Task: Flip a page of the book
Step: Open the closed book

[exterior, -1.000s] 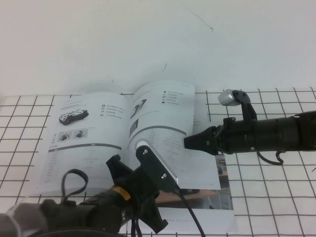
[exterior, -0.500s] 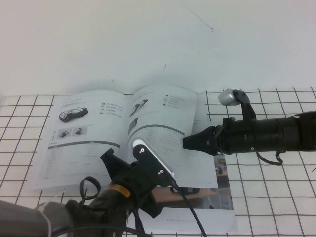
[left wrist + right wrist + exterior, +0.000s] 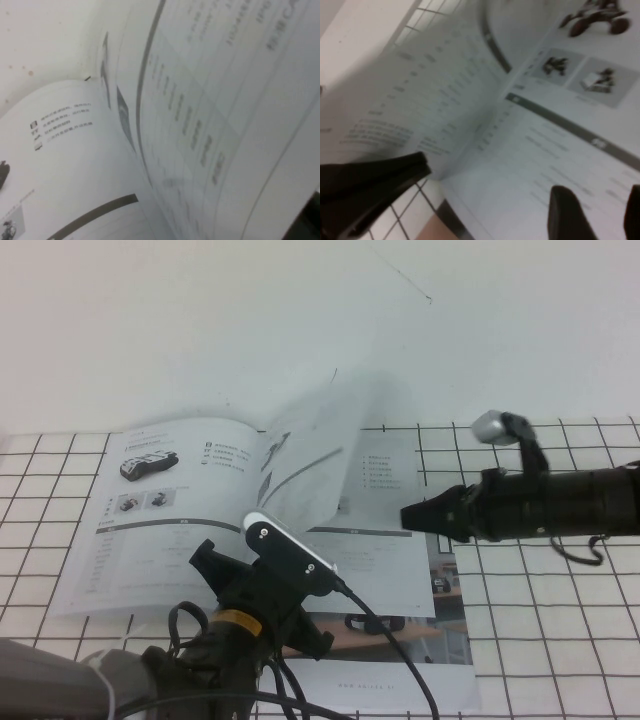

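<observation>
The book (image 3: 200, 510) lies open on the gridded surface (image 3: 560, 640), its left-hand leaf flat and showing a vehicle photo above two small photos. From the spine, the page (image 3: 320, 450) stands raised and blurred, curving up over the middle of the book, its free edge toward the right. Under the book's right side a brochure (image 3: 400, 660) with a brown floor photo and a white strip shows along the near edge.

The right claw (image 3: 412, 516) reaches in from the right, level with the right-hand side of the book and just beside the raised page's lower right part. From above its tip reads as one dark point near the paper; whether it touches the page I cannot tell. The right wrist view shows the right claw (image 3: 485, 195) with its dark fingers (image 3: 375, 185) apart and nothing clamped between them, the paper spreading beyond.

The left claw sits at the near edge of the book, its wrist housing (image 3: 285, 555) over the book's lower middle; whether its fingers are apart or together I cannot tell. Its own camera shows only the lifted page (image 3: 210, 125) close up beside the flat left-hand leaf.
</observation>
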